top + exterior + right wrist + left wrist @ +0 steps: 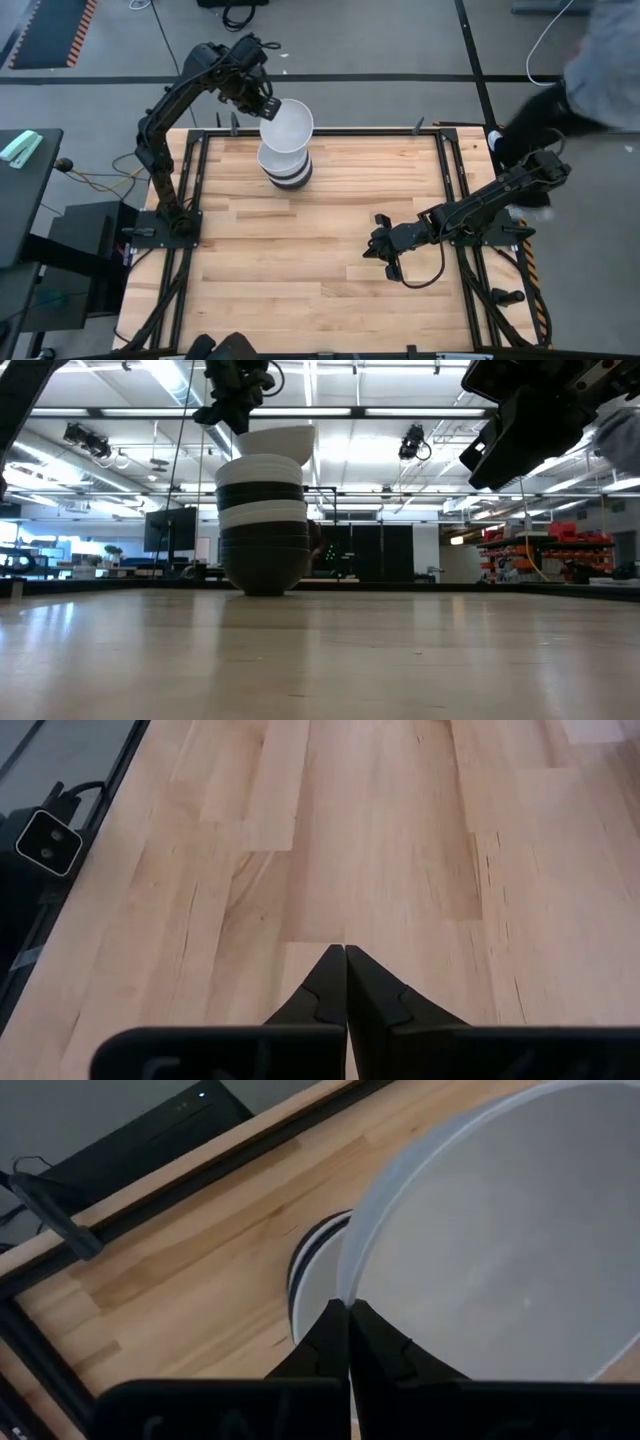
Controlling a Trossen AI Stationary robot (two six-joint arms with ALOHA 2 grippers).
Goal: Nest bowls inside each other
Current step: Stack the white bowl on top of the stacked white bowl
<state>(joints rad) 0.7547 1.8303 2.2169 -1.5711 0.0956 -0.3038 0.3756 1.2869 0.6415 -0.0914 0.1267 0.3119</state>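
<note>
A stack of nested bowls [287, 168], black and white in turn, stands on its base near the table's far edge; the low view shows the stack [263, 525] upright on the wood. Above it my left gripper [266, 106] is shut on a white bowl [287, 125], which hovers tilted just over the stack's top. In the left wrist view the white bowl [500, 1240] fills the right part of the frame, with the stack's striped rims [312, 1255] showing below it. My right gripper [383, 250] hangs shut over bare wood in the table's right half, far from the bowls. My left gripper pinches the white bowl's rim [345, 1285] between its two fingers, one inside the bowl and one outside. The fingers come from the table's far left side, slanting down. The bowl is lifted clear and tilted, just over the stack's top bowl [262, 465].
Black metal rails [320, 131] frame the table. A person stands beyond the table's far right corner [590, 70]. Bare wood [300, 260] spreads across the middle and near part of the table.
</note>
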